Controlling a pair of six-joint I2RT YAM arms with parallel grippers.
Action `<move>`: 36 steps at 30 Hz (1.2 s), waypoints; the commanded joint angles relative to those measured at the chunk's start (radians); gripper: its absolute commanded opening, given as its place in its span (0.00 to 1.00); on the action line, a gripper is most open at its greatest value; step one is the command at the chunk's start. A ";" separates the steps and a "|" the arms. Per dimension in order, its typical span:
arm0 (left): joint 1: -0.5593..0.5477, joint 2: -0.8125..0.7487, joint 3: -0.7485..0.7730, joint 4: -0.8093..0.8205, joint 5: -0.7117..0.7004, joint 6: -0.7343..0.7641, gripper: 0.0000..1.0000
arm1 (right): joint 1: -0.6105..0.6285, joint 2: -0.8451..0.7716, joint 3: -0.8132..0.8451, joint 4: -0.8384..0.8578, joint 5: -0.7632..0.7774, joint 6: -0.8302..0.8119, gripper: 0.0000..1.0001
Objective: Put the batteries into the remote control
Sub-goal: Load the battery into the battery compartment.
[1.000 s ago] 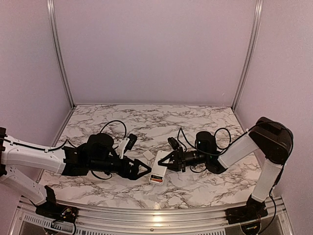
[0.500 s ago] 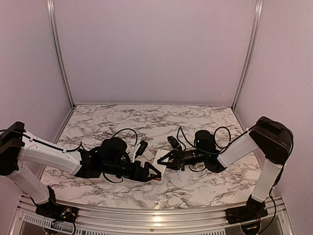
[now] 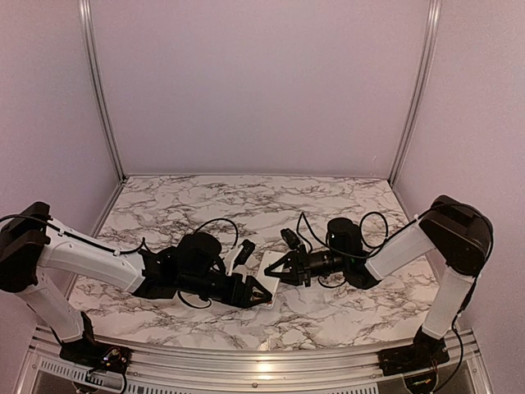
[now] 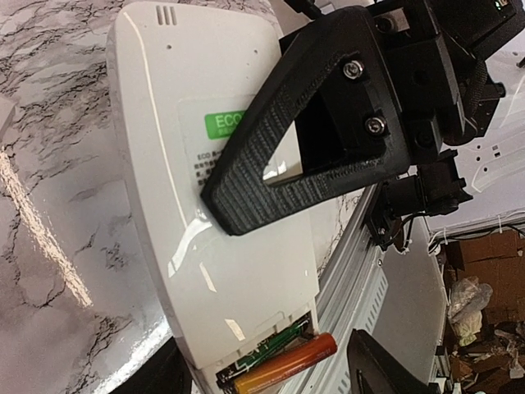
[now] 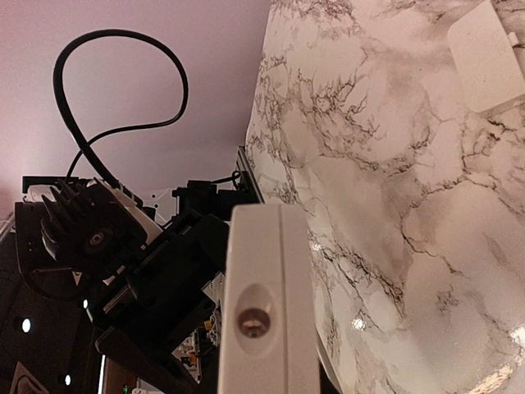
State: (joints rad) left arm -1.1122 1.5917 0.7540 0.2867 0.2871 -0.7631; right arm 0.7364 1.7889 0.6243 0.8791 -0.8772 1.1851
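Left wrist: remote control [image 4: 176, 164] face-down held above marble; orange battery [image 4: 287, 361] + dark battery [image 4: 264, 350] in open compartment; left gripper [image 3: 261, 293] jaws spread; right gripper [image 3: 279, 269] gripping far end.

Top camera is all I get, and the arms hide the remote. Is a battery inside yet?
Observer: Yes. Left wrist view shows an orange-red cylindrical battery in the open bay of the slim white plastic remote.
Operator: Is it face up?
Observer: No, back up, with a green sticker.
Operator: Where's the lid?
Observer: Right wrist view: small flat white plastic cover lying loose on the marble table.
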 commanded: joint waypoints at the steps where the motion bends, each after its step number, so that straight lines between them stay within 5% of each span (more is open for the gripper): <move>1: -0.012 0.018 0.040 0.006 0.026 0.016 0.67 | -0.005 -0.035 0.024 0.017 0.019 0.007 0.00; 9: -0.022 0.037 0.065 -0.017 0.026 0.033 0.66 | -0.005 -0.038 0.018 0.015 0.017 0.003 0.00; 25: -0.012 0.019 0.005 0.058 0.067 0.011 0.31 | -0.005 -0.037 0.002 0.165 -0.022 0.085 0.00; 36: 0.016 -0.010 -0.065 0.205 0.136 -0.045 0.41 | -0.005 -0.052 -0.008 0.249 -0.040 0.129 0.00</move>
State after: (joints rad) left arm -1.0977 1.6009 0.7288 0.4088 0.3477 -0.8024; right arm 0.7345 1.7744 0.6029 1.0328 -0.9066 1.2762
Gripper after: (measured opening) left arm 0.472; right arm 0.142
